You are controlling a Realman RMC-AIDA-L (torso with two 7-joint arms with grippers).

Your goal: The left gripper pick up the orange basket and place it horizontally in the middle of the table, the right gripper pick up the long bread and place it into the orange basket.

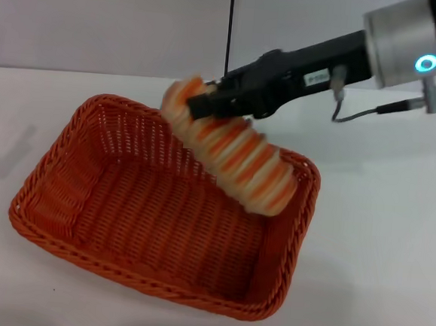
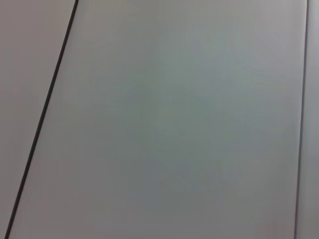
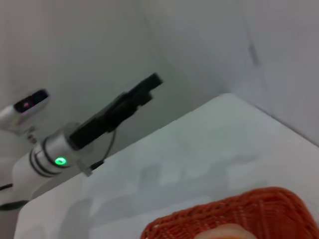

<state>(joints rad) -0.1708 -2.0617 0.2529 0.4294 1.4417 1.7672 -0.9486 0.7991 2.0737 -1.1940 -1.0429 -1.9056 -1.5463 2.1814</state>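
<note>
A plain white surface (image 1: 393,245) filled most of the head view, evenly lit, with soft grey shadows along its left edge. Behind it, across the top of the frame, stood a pale grey wall (image 1: 101,18) with a thin dark vertical line (image 1: 230,24) at upper centre. The left wrist view showed only a pale panel (image 2: 174,124) crossed by a slanting dark seam (image 2: 42,117) at left.

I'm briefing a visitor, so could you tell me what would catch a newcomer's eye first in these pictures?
The orange basket in the middle of the white table stands out first. Above its far right part, the right gripper is shut on one end of the striped long bread, which hangs tilted over the basket. The left gripper is raised off the table's side, parked.
</note>
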